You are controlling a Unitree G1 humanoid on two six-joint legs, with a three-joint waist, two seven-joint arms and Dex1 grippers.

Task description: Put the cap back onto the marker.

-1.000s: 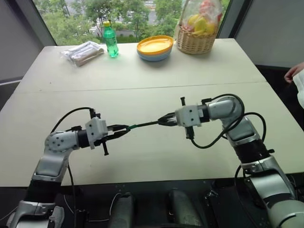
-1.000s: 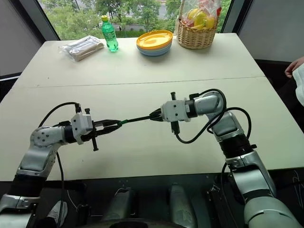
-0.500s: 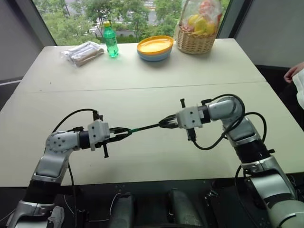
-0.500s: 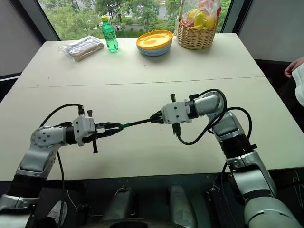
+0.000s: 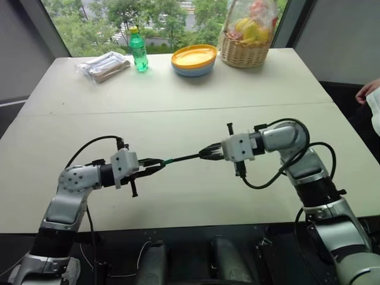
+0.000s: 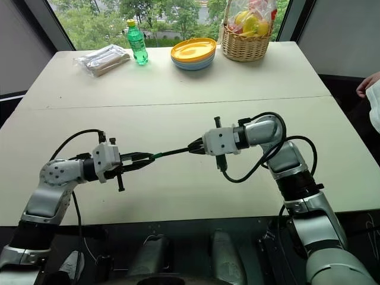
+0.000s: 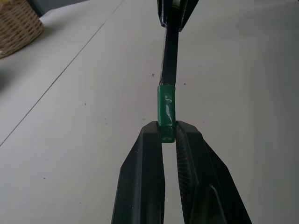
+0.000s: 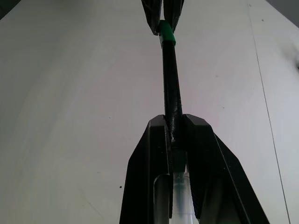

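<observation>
cap between left fingers, seated on marker.

Window-side room — pale table

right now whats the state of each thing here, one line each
cap: on the marker's end, pinched by the left end effector
marker: held in the air over the table, near level, cap on one end
left end effector: shut on the cap
right end effector: shut on the marker
green bottle: upright, capped
plates: stacked
basket: upright, wrapped, fruit inside
</observation>
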